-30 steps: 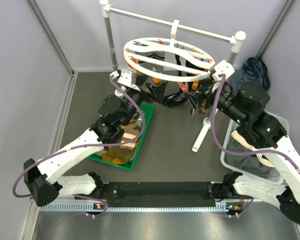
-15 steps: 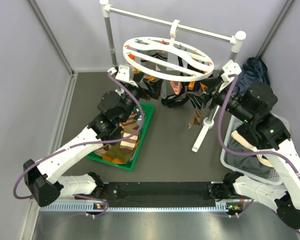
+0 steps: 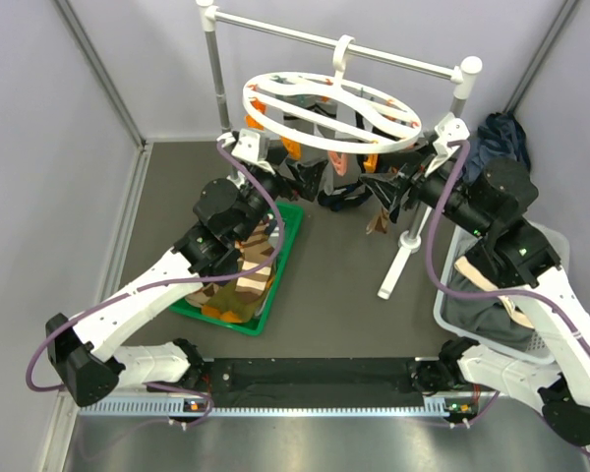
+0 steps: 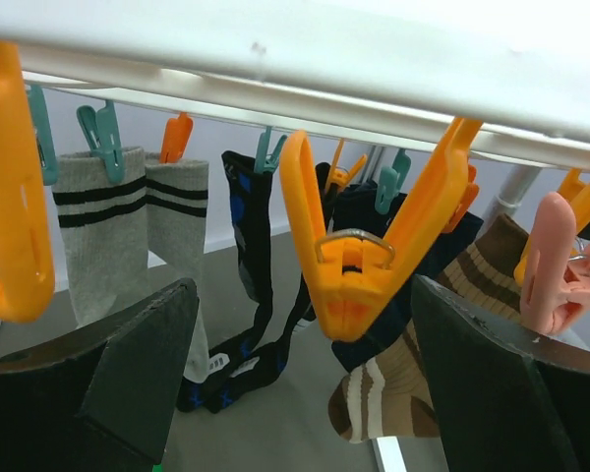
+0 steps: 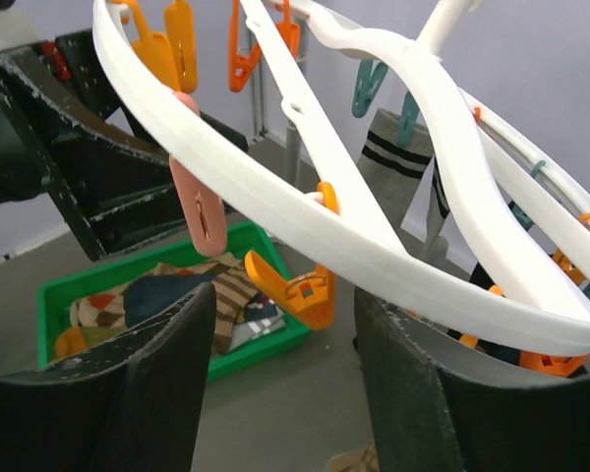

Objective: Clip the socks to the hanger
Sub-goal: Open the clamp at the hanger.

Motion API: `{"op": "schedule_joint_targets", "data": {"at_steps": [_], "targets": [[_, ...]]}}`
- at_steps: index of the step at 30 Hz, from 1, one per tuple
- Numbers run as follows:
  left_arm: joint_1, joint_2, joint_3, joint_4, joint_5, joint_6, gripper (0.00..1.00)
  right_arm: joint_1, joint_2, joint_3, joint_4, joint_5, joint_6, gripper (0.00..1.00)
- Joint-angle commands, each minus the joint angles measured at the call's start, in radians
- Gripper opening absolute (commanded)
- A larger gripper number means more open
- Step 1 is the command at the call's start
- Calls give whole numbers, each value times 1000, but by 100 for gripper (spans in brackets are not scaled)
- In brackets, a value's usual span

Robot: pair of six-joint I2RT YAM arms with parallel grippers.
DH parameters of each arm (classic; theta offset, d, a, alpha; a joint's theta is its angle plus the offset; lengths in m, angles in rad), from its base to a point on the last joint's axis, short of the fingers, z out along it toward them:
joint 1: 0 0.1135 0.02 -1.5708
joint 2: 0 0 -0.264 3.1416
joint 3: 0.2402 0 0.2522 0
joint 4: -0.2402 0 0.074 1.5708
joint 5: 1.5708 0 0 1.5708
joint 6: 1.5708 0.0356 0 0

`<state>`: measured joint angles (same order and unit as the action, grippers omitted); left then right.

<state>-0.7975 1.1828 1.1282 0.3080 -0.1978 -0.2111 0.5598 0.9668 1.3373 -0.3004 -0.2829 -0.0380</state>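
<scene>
The white ring hanger [image 3: 329, 110] hangs from the rail, with orange clips under its rim. Several socks hang clipped beneath it: grey banded socks [image 4: 108, 211], a dark navy one [image 4: 248, 226] and a brown striped one [image 4: 403, 379]. More socks [image 3: 241, 275] lie in the green tray. My left gripper [image 3: 300, 179] is open just under the ring. An orange clip [image 4: 359, 261] hangs between and above its fingers [image 4: 138, 354], untouched. My right gripper [image 3: 398, 189] is open under the ring's right side, with another orange clip [image 5: 295, 290] beyond its empty gap [image 5: 285, 310].
The green tray [image 3: 216, 320] sits at left under my left arm. The white-and-grey rail stand [image 3: 214, 79] carries the hanger, and its slanted leg [image 3: 398, 261] reaches the floor centre-right. A white basket [image 3: 447, 310] holds dark cloth at right. A dark blue bundle [image 3: 501, 138] lies behind it.
My right gripper has barely moved, its jaws a little narrower. The ring has tilted and shifted slightly. My left arm has barely moved.
</scene>
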Motion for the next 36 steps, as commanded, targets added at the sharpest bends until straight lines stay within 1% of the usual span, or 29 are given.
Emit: {"op": "schedule_joint_targets", "data": {"at_steps": [1,5,8,11,13,14,17,18,20,21,23,24,26,27,28,29,33,34,36], "targets": [[1,-17,28,20,47,-13,93,-8,-3,-32,133,39,70,56],[1,-17,2,42,73,-20,94,-8,-17,-59,162,63,122,51],[1,-17,-11,52,101,-24,94,-9,-25,-78,188,56,157,51],[1,-20,-21,57,130,-24,94,-9,-27,-86,195,54,167,50],[1,-20,-30,60,143,-20,95,-9,-27,-86,193,56,168,48],[1,-20,-33,60,153,-17,95,-9,-27,-87,193,56,173,44],[1,-22,-50,65,167,-14,95,-8,-27,-89,198,56,187,39],[1,-22,-57,65,169,-14,95,-8,-27,-95,196,56,187,35],[0,-22,-67,65,175,-13,95,-8,-27,-96,193,59,197,30],[0,-20,-74,62,178,-13,95,-8,-27,-101,192,59,202,25],[1,-22,-84,59,182,-5,95,-8,-28,-105,190,59,217,20],[0,-23,-93,57,190,-4,95,-8,-30,-110,190,57,220,15],[1,-25,-107,59,193,7,95,-8,-31,-112,179,56,242,10],[0,-29,-122,59,193,9,96,-9,-31,-112,163,57,251,6],[0,-29,-131,62,233,10,96,-8,-31,-109,155,57,260,3],[0,-32,-140,66,242,10,96,-8,-31,-107,146,57,282,0],[-6,-52,-221,114,297,13,96,-9,-34,-96,92,53,331,0],[-6,-55,-235,121,298,15,96,-8,-33,-95,78,53,339,0],[-6,-71,-274,125,253,19,96,-8,-33,-92,64,54,354,0]]}}
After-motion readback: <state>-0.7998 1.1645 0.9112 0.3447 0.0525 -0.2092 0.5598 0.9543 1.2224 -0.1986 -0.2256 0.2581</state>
